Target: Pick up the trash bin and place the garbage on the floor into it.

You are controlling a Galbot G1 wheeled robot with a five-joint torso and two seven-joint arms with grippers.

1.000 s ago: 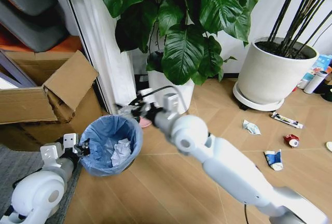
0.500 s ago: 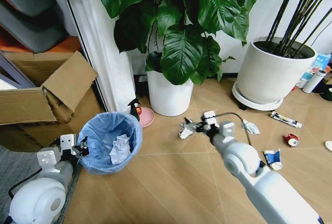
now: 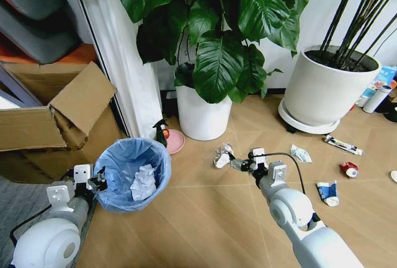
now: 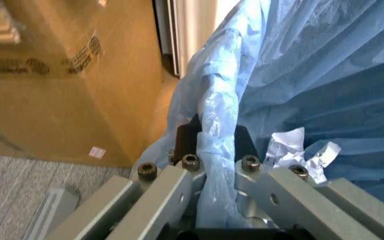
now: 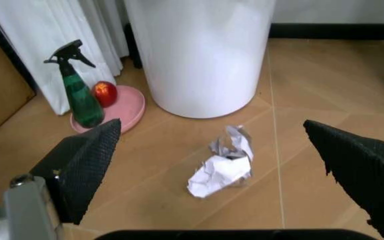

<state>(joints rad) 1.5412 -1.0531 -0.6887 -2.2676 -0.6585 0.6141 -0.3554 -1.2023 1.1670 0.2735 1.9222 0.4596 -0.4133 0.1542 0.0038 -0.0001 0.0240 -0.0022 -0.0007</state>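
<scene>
The trash bin (image 3: pixel 133 172), black with a light-blue bag, stands at the left on the floor (image 3: pixel 205 218). My left gripper (image 3: pixel 93 181) is shut on its near rim; in the left wrist view the gripper (image 4: pixel 212 145) pinches the bag-covered rim (image 4: pixel 212 95). A white paper wad (image 3: pixel 144 182) lies inside the bin. My right gripper (image 3: pixel 239 164) hangs low and open, just short of a crumpled paper wad (image 3: pixel 222 155) (image 5: pixel 222 170) that lies between its spread fingers (image 5: pixel 85 165). More garbage lies right of it: two wrappers (image 3: pixel 301 152) (image 3: pixel 327 191), a tube (image 3: pixel 342 144) and a red-white piece (image 3: pixel 348 168).
Two big white plant pots (image 3: pixel 203 116) (image 3: pixel 322 91) stand behind the litter. A pink dish (image 5: pixel 122 117) with a green spray bottle (image 5: pixel 82 95) and a red apple sits by the curtain. A cardboard box (image 3: pixel 56 113) stands left of the bin.
My right arm has swung from the bin's rim to the right and down, its gripper now low before the paper wad. The left gripper has kept its hold on the rim.
</scene>
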